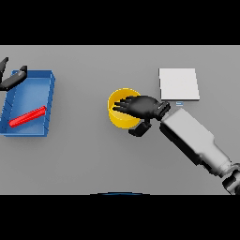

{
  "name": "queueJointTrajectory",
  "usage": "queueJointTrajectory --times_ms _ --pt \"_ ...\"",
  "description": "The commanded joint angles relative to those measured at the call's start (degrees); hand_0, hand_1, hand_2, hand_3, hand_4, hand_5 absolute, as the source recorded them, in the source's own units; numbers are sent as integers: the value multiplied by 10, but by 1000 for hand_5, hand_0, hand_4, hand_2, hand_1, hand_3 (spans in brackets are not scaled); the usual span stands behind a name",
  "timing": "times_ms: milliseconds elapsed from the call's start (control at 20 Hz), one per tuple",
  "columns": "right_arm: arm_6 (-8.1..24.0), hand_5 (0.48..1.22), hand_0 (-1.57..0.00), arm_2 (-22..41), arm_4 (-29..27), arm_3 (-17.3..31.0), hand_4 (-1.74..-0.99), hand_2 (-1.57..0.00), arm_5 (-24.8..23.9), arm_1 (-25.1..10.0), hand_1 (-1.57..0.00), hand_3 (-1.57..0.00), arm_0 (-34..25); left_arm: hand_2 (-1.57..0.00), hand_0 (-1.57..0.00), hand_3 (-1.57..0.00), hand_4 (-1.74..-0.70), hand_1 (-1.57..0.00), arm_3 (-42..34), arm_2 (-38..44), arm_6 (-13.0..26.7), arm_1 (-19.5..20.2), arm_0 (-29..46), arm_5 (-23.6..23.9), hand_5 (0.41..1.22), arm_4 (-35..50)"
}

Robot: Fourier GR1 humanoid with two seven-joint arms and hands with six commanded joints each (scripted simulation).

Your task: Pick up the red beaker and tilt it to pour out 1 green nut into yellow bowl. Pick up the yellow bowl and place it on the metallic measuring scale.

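The yellow bowl [120, 114] stands at the table's middle. My right hand [145, 107] lies over the bowl's right half, with straight fingers reaching across its opening and the thumb [138, 131] outside the rim at the lower right. It hides part of the inside of the bowl, and no green nut shows. The red beaker [27, 116] lies on its side in the blue tray [45, 82] at the left. The metallic measuring scale [178, 84] is a pale square plate just behind and to the right of my right hand. My left hand [13, 79] is open at the far left, over the tray's back corner.
My right forearm [194, 139] slants from the lower right towards the bowl and passes in front of the scale. The blue tray has raised walls and sits near the table's left edge.
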Motion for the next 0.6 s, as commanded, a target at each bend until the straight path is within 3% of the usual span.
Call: queueJointTrajectory --times_ms 0,200,250,300,350,400,450,500,550 --pt "-1 693 1 3 2 12 -1188 1 -1 2 1 -12 0 1 1 1 -792 1 6 -1 -2 3 -4 -1 708 -3" --pt "6 809 -48 6 5 26 -1261 -88 0 11 -60 -130 -7 1 1 1 -791 1 3 -2 0 1 -5 -1 712 -3" --pt "-7 891 -193 4 5 31 -1309 -189 -6 12 -183 -215 -10 1 1 1 -791 1 8 -1 0 3 -12 -2 711 -4" --pt "-10 957 -455 5 6 30 -1363 -349 -9 11 -407 -322 -9 1 1 1 -789 1 12 -2 -4 1 -11 0 710 -5" --pt "-12 1010 -678 6 6 26 -1435 -594 -9 8 -640 -572 -6 1 1 1 -788 1 8 -2 -10 1 -7 0 710 -5" --pt "-10 1052 -857 8 3 23 -1492 -789 -9 9 -826 -679 -3 1 1 1 -788 1 8 -2 -12 0 -6 -2 710 -3" --pt "-1 1086 -999 10 2 18 -1540 -945 -2 10 -975 -792 -5 1 1 1 -787 1 7 -3 -4 -2 -10 2 707 -5" --pt "-12 1113 -1114 13 -1 13 -1578 -1071 2 2 -1094 -882 -3 1 1 1 -787 1 5 -3 -3 -2 -5 1 707 -4" --pt "-9 1135 -1205 13 -4 13 -1611 -1129 0 4 -1189 -969 -3 1 1 1 -785 1 9 -3 -2 2 -9 -2 709 -5"
